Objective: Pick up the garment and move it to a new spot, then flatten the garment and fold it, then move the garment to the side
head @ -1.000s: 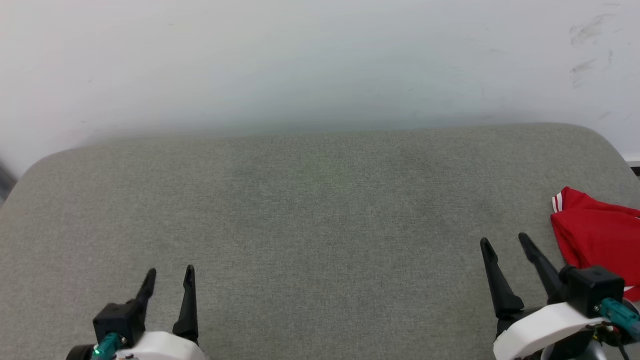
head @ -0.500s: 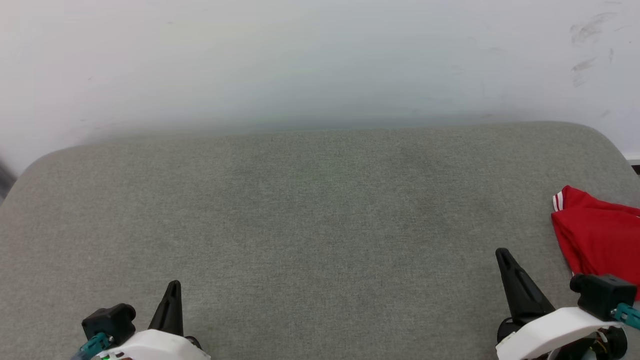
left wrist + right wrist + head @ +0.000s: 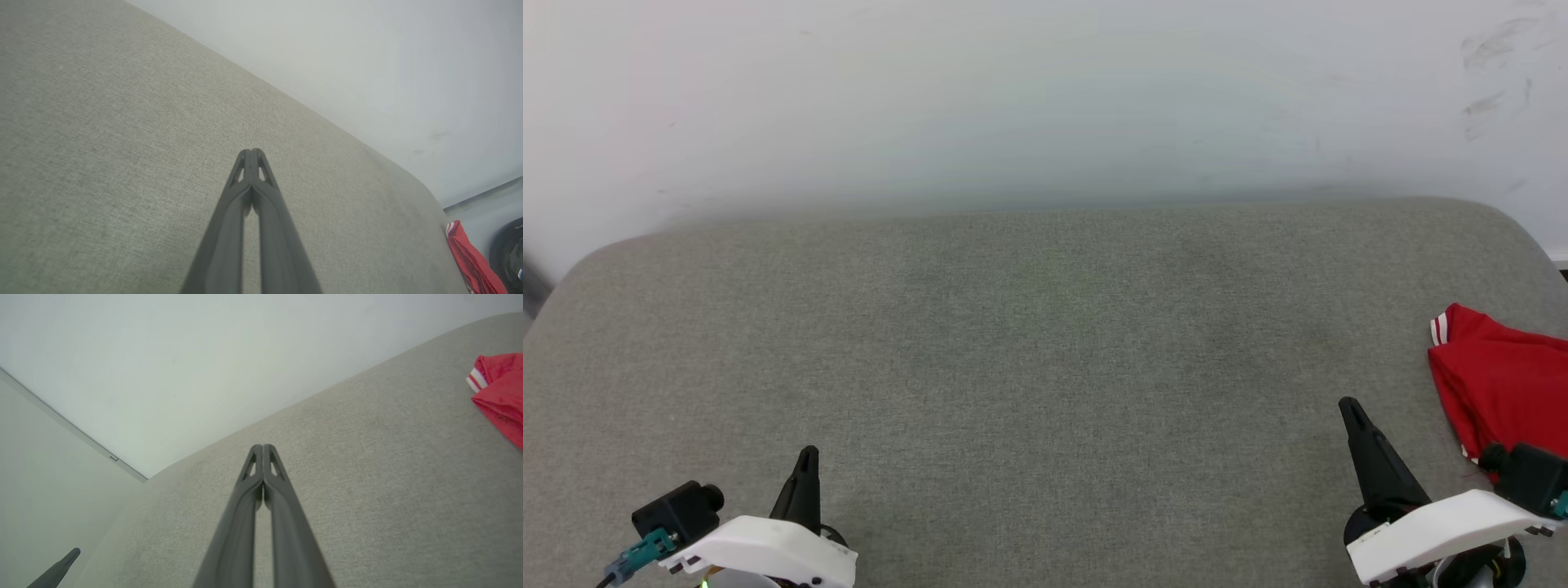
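On the grey cushion's [image 3: 1045, 327] right edge lies the garment [image 3: 1499, 384], folded. Toward the cushion's near side I see my left gripper [image 3: 807, 453] and right gripper [image 3: 1348, 406], each with fingers pressed together, holding nothing.

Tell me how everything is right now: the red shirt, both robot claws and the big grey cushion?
garment: folded up, lying at the cushion's right edge, nothing holding it.
left gripper: shut, empty, over the cushion's near side.
right gripper: shut, empty, fingers beside the garment but apart from it.
cushion: flat and smooth.
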Motion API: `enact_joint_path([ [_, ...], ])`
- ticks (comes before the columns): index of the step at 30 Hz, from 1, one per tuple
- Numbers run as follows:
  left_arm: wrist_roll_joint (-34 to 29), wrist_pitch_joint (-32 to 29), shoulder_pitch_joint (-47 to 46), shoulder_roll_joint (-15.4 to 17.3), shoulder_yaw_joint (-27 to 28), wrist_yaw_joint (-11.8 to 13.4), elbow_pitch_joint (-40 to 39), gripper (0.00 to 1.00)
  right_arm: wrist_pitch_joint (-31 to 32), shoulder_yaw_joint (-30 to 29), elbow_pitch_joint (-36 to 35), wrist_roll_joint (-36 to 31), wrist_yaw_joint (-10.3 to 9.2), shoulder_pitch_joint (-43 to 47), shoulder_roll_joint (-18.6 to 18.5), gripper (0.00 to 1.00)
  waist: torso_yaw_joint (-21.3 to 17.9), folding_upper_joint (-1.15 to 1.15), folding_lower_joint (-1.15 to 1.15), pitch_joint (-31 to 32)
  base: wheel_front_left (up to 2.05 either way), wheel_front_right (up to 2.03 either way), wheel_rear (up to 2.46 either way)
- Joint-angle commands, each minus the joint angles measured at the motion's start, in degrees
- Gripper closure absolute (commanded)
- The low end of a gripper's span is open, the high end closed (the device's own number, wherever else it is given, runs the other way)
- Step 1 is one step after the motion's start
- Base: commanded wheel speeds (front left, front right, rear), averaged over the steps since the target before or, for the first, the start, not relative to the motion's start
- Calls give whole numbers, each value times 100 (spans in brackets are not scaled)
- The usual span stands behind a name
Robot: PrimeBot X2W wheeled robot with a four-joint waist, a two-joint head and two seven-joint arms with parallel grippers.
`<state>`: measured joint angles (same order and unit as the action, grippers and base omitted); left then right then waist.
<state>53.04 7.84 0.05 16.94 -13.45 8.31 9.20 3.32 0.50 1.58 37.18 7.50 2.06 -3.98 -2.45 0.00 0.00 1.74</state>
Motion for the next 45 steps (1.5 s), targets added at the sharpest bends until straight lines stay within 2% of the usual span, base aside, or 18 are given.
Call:
enact_joint_path([
  [1, 144, -35, -180, -11, 117, -74, -41, 100, -5, -27, -30, 214, 0, -190, -49, 100, 3, 0, 0, -2, 0, 0, 0],
  [24, 1401, -469, -345, -439, 707, -571, 117, 100, 37, -167, 375, 2006, 0, -415, -61, 100, 61, 0, 0, -48, 0, 0, 0],
  [45, 2276, -780, -460, -759, 1134, -918, 239, 100, 83, -289, 668, 3243, 0, -561, -50, 100, 111, 0, 0, -87, 0, 0, 0],
])
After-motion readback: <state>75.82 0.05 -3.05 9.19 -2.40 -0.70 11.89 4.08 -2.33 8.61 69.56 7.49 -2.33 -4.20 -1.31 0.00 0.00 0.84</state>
